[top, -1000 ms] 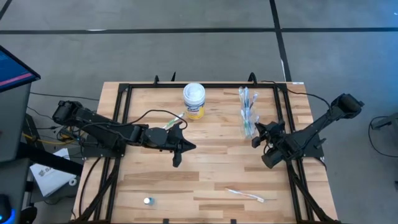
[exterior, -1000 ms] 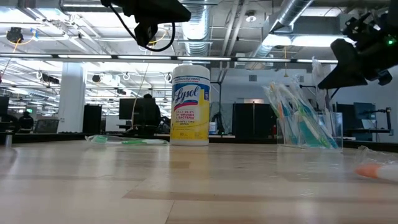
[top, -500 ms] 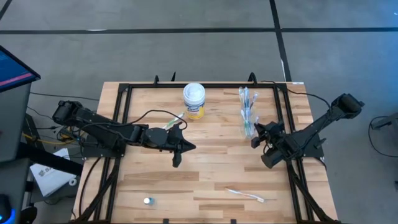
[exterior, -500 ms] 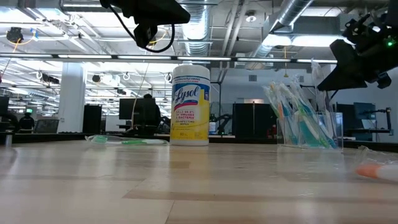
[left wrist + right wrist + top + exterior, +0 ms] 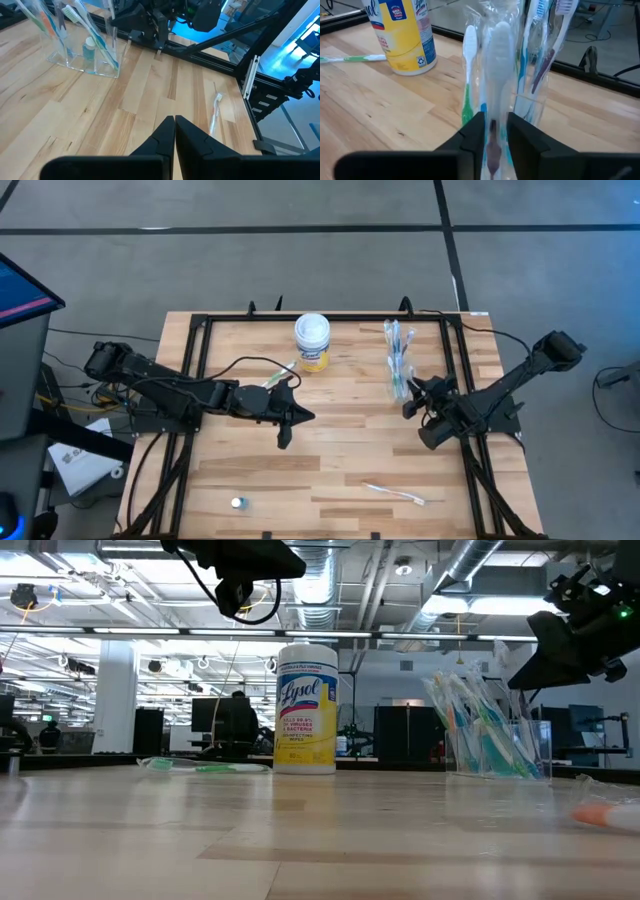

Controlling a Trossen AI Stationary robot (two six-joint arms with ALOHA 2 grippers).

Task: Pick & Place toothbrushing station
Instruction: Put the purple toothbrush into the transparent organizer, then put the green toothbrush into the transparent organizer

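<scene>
A clear plastic holder (image 5: 398,367) stands at the far right of the table with several white, blue and green toothbrushes upright in it and a small blue tube (image 5: 89,49) inside. My right gripper (image 5: 495,134) is at the holder's near side, its fingers a little apart, with a white toothbrush in a clear wrapper (image 5: 498,60) standing between them. My left gripper (image 5: 174,120) hangs shut over the table's middle, holding nothing. A green toothbrush (image 5: 280,372) lies flat by the canister. A white toothbrush (image 5: 395,493) lies near the front edge. My right gripper has the wrapped toothbrush's lower handle (image 5: 492,150) between its two fingers, which reach in about level from the table's near right. A gap shows beside the handle. Whether the fingers touch the wrapper I cannot tell. The toothbrush stands upright among the others in the holder.
A yellow-labelled canister with a white lid (image 5: 312,340) stands at the far middle. A small round object (image 5: 238,503) sits near the front left. A black frame (image 5: 200,330) runs around the table's edges. Bare wood lies between the two arms.
</scene>
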